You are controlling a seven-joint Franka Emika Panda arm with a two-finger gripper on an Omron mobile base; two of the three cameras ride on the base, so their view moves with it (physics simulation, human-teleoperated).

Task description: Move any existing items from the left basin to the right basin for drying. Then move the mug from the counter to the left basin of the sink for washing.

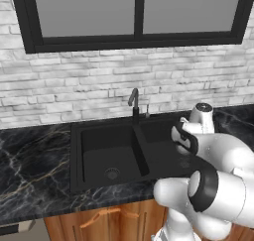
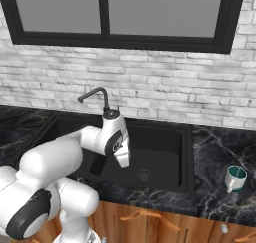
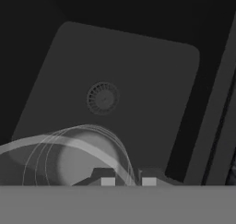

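My gripper (image 3: 128, 181) is shut on the wall of the pale translucent cup (image 3: 76, 156), which hangs high above a matte black basin floor with a round drain (image 3: 102, 97). In the right base view the hand (image 2: 122, 157) points down over the right basin (image 2: 165, 152), just past the divider under the faucet (image 2: 97, 94). The left basin (image 1: 106, 153) shows nothing in it except its drain (image 1: 112, 174). The white mug (image 2: 235, 178) with a teal inside stands upright on the counter (image 2: 220, 197), right of the sink.
The curved dark faucet (image 1: 134, 103) rises at the back of the divider (image 1: 141, 150). A brick wall and a dark-framed window stand behind the sink. Marble counter (image 1: 34, 170) stretches to the left of the sink.
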